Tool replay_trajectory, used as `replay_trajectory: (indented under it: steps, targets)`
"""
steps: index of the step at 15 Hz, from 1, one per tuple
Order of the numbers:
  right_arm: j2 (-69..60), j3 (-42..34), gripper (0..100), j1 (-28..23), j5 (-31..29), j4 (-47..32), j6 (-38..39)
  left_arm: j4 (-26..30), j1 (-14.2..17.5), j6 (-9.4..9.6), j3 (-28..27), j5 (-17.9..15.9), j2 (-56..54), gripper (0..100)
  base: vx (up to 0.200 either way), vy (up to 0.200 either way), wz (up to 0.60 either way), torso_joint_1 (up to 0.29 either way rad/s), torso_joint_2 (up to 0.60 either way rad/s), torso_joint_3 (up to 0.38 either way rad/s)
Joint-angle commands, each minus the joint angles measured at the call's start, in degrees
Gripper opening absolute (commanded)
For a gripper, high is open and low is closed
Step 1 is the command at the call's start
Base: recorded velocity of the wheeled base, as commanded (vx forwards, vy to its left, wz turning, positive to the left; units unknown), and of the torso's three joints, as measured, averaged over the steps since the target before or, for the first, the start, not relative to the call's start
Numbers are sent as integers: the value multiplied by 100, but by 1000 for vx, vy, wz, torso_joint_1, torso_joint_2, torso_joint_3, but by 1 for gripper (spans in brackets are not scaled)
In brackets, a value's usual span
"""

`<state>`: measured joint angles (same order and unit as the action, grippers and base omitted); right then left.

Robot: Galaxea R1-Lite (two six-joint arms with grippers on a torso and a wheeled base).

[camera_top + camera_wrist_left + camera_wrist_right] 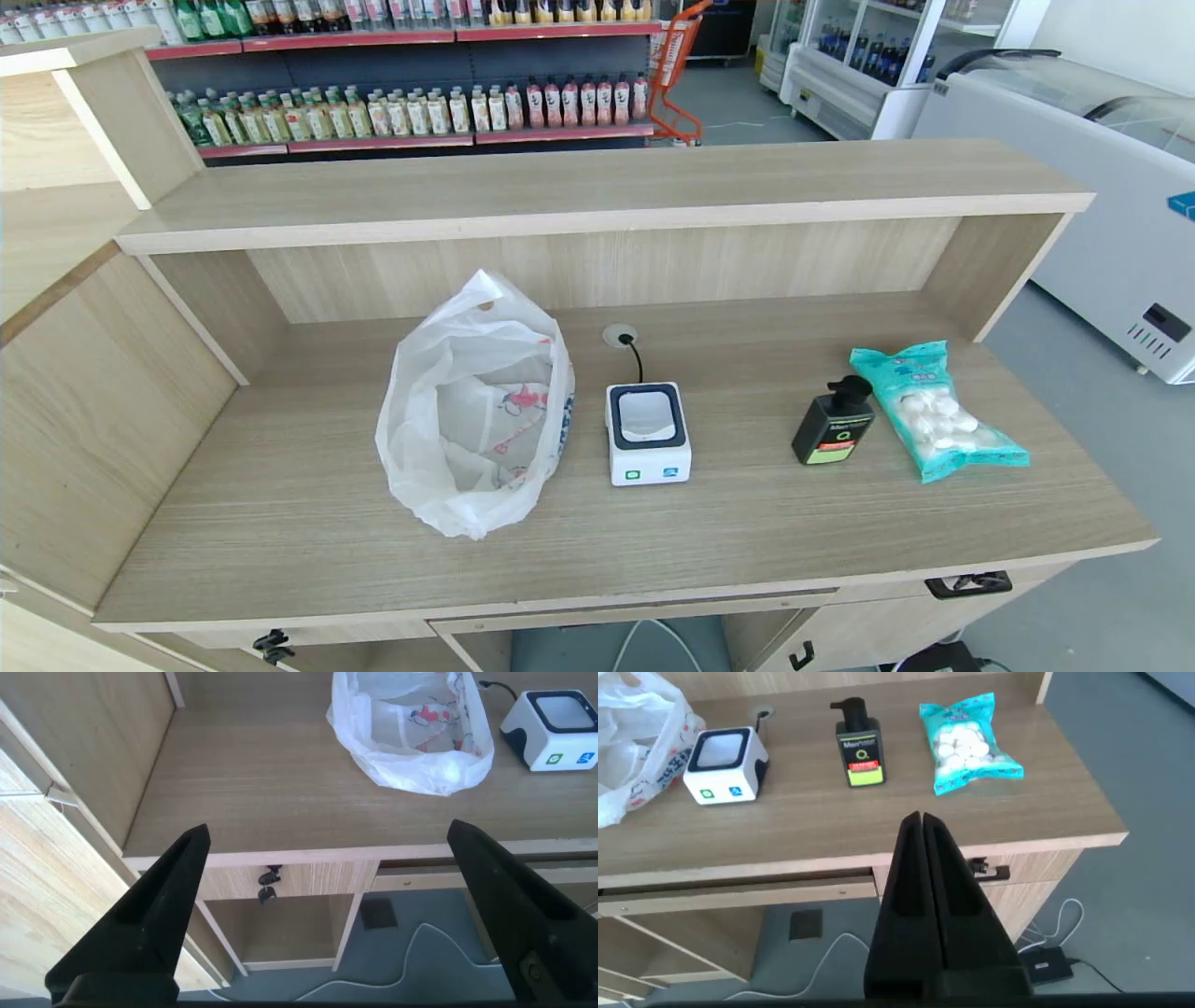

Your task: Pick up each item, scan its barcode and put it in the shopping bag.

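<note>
On the counter (747,523): four things lie in a row along the middle, bag at the robot's left, then scanner, bottle and packet.
Shopping bag (476,411): white plastic, standing slumped with its mouth open toward the robot; some printed plastic shows inside.
Scanner (647,432): white box with a dark-rimmed window facing up, just beside the bag and between it and the two items; its black cable (635,359) runs back to a round hole (620,334) in the counter.
Pump bottle (834,425): black, upright, with a green and red label, well to the right of the scanner.
Cotton ball packet (938,411): teal, lying flat, just beside the bottle on its right, a narrow gap between them.
Left hand (329,835): fingers spread wide, holding nothing, off the counter before its front edge, nearer than the bag.
Right hand (922,821): fingers pressed together, holding nothing, before the front edge, roughly in line with the bottle and packet.
Around: a raised ledge (597,191) and side panels wall the counter at the back; bottle shelves (411,107) and a white freezer (1074,159) stand beyond.
</note>
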<state>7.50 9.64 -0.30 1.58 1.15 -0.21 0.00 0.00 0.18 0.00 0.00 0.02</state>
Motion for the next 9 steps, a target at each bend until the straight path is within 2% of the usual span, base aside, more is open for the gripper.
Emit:
replay_trajectory:
  steps: [1,2,3,6,9]
  targets:
    - [3267,2165,0,39,9,1221,82,0,0,-1,0,0,-2,100,0,0,0,0,0,0]
    - [3935,2507,0,-145,-264,1590,-6,0,0,-1,0,0,-2,100,0,0,0,0,0,0]
    - [4357,2771,0,-383,-484,1626,-173,0,0,-1,0,0,-2,100,0,0,0,0,0,0]
    - [5069,2920,0,-312,413,1670,-419,0,0,-1,0,0,-2,100,0,0,0,0,0,0]
    - [5385,3035,0,-347,967,1678,-559,0,0,-1,0,0,-2,100,0,0,0,0,0,0]
